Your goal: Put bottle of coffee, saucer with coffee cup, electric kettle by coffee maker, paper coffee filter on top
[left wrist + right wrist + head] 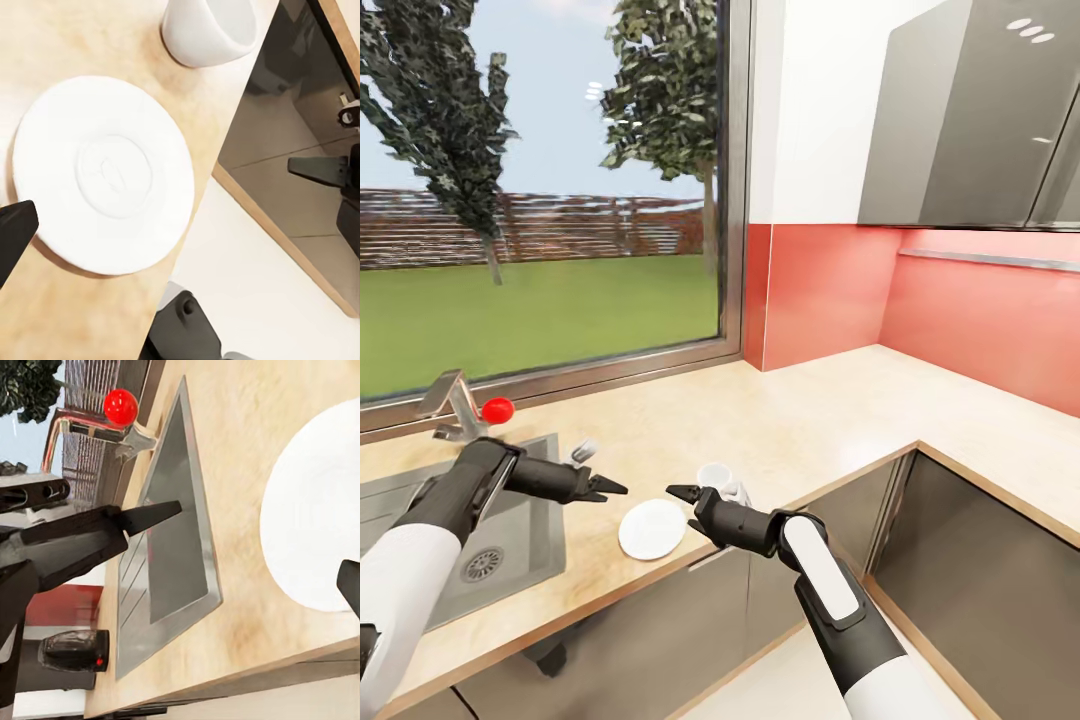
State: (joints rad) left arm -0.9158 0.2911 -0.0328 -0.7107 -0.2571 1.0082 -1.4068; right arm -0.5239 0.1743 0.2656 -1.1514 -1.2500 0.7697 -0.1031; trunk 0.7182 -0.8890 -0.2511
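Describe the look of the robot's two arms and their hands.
Both arms have glossy white shells on the forearms, then dark grey-black wrist sections. The left hand and the right hand are black, each with two slim, pointed fingers. No cables or markings show.

one saucer (652,529), one coffee cup (716,477), one sink (510,540), two hands (603,487)

No words, labels, brand names or numbers can be read anywhere; the flat round white saucer (101,172) carries only a faint raised mark at its centre, too soft to make out as any letter or sign, and the small plain white cup (210,30), the light wood-toned countertop (810,420) and the grey wall cabinet fronts (970,120) are all blank
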